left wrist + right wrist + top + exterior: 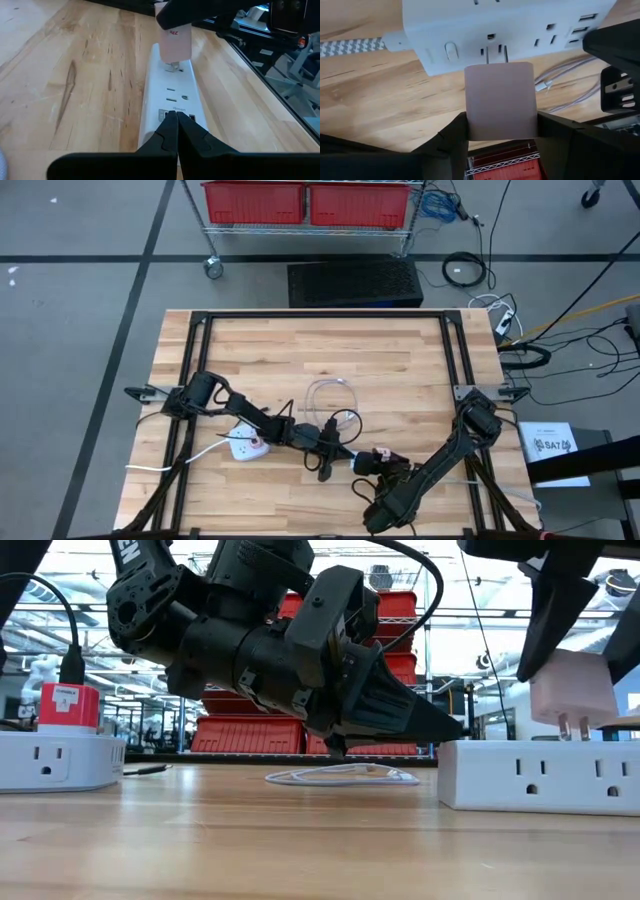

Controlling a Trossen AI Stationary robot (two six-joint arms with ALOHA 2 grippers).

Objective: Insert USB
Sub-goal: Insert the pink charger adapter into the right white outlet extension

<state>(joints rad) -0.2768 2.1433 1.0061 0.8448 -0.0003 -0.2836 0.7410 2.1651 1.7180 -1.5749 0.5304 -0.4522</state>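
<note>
A white power strip (170,95) lies flat on the wooden table, with its USB ports (176,114) at one end. My right gripper (501,122) is shut on a pink wall charger (501,100). The charger's two prongs (496,54) point down just above the strip's outlets (540,775). My left gripper (176,116) is shut, with its tip at the strip's USB end (455,730). A pale USB cable (330,395) lies coiled on the table behind the strip, and nothing holds it. My left gripper has its shut fingertips (170,122) at the strip's top face by the USB ports, slanting down from the table's left. I cannot tell whether they touch it. My right gripper pinches the charger's body (470,115) between its two fingers, one on each side. It comes from above, and the charger is upright, lifted, prongs down.
A second white power strip (245,445) with a red plug (68,705) lies on the table's left part under my left arm. Its white cord runs off the left edge. The table's far half is bare wood (320,345). A rack with red bins (305,202) stands beyond the table.
</note>
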